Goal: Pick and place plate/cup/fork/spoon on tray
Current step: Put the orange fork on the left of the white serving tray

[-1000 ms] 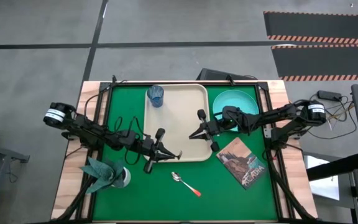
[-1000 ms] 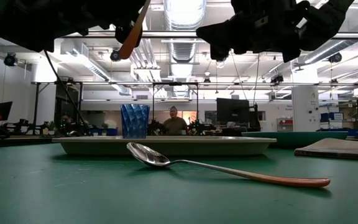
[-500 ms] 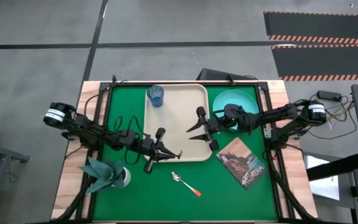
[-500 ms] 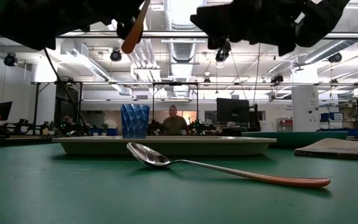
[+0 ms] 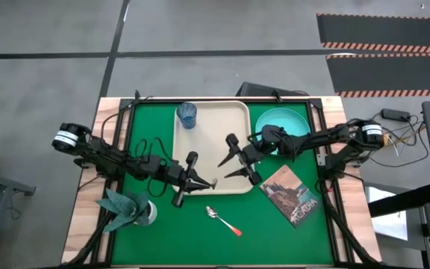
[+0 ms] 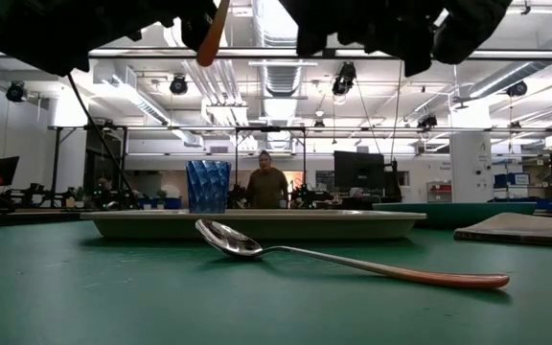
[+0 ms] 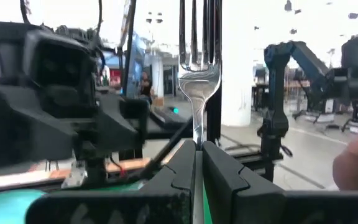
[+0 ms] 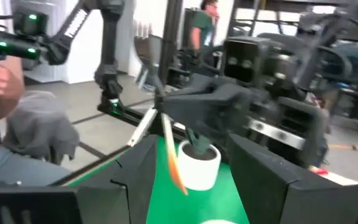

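The left gripper [image 5: 195,181] hangs over the near edge of the tray [image 5: 209,112], its fingers closed tight on the fork [image 7: 199,56], whose tines stick out beyond the fingertips while the red-orange handle end shows high up in the low view. The right gripper [image 5: 239,161] is over the tray's right half, facing the left one, with its two fingers spread wide and nothing between them. The beige tray lies at the middle of the bench towards the far edge, and the cup [image 5: 187,115] stands upright in its far-left corner. The plate [image 5: 295,122] rests on the green mat just beside the tray's right rim, near the far-right corner of the bench, partly under the right arm. The spoon [image 5: 223,220] lies flat on the mat near the front edge, apart from the tray, bowl towards the tray and handle pointing to the front right.
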